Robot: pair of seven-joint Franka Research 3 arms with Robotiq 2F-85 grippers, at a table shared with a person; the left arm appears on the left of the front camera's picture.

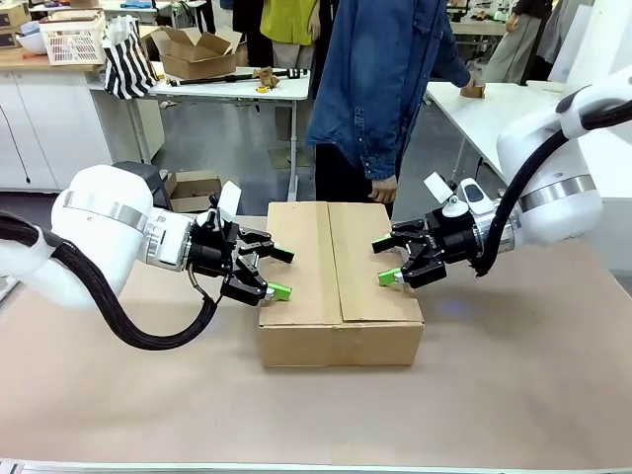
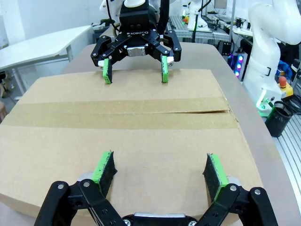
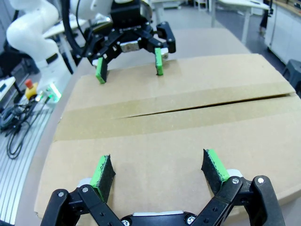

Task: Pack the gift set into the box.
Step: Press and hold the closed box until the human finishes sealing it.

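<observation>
Midway along the desk, toward its far edge, sits the box (image 1: 341, 286), its top flaps folded down flat with a seam running from the near side to the far side; along part of that seam a thin dark gap shows where the flaps do not quite meet. What is inside I cannot see.

My left gripper (image 1: 279, 273) hangs at the box's left edge, its fingers spread apart and holding nothing, one green pad (image 1: 279, 291) just over the top left rim. In my left wrist view those fingers (image 2: 104, 170) stand wide over bare cardboard (image 2: 141, 141), and across the seam I look straight at my other gripper.

My right gripper (image 1: 386, 261) hangs at the box's right edge, jaws likewise apart and empty, the lower green pad (image 1: 389, 276) just above the right flap. From my right wrist the two pads (image 3: 103, 173) frame the flap below (image 3: 188, 155), with the left gripper facing me over the opposite rim.

Both grippers point at each other across the lid, near its two side edges.

Beyond the desk's far edge a person in a blue denim shirt (image 1: 385, 79) stands, one hand (image 1: 382, 190) hanging just behind the box's far side.
</observation>
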